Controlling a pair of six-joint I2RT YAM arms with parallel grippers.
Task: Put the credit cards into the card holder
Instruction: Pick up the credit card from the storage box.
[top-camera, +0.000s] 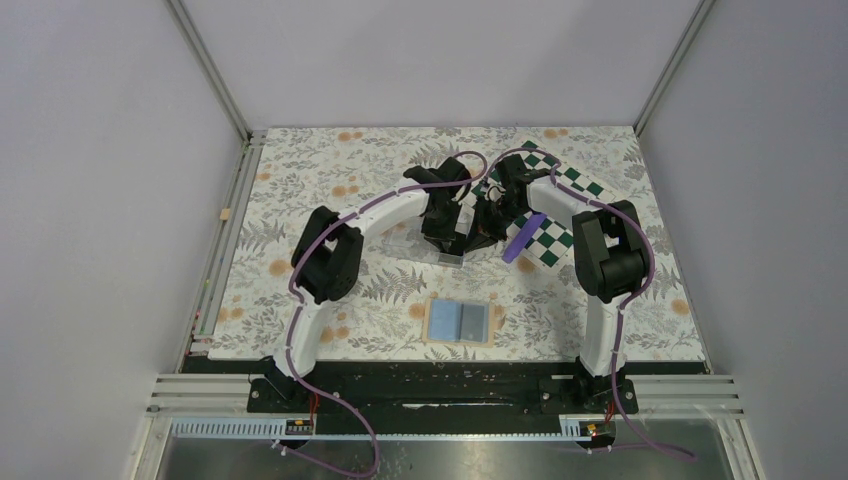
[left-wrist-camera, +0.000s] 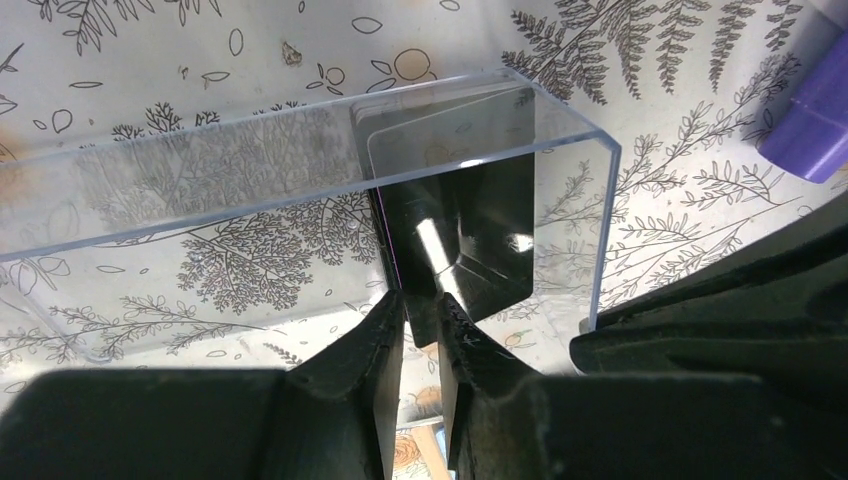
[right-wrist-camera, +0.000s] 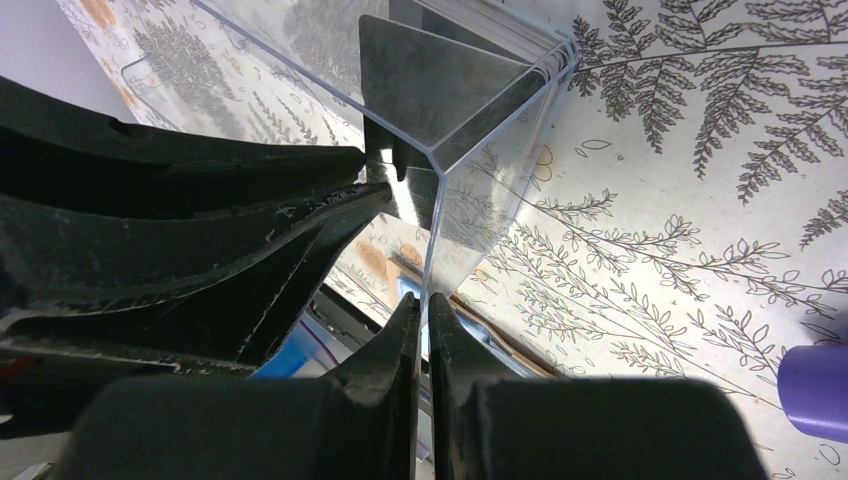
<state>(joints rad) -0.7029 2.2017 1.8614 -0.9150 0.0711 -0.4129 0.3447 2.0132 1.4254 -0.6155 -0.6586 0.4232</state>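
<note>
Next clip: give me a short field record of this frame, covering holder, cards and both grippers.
card holder: open flat near the table's front edge, away from both grippers
cards: standing inside one end of the clear box
left gripper: fingers slightly apart at the dark card edge; grip unclear
right gripper: pinched shut on the clear box's wall

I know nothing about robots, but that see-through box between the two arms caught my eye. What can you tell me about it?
The clear box is a long, rectangular container of thin, glossy, transparent plastic, so the fern-print table cover shows through its walls. It rests on that cover near the table's middle. Several dark cards are packed inside at one end. The right gripper pinches a wall at that end. The left gripper reaches in, jaws slightly apart around a card's edge.
</note>
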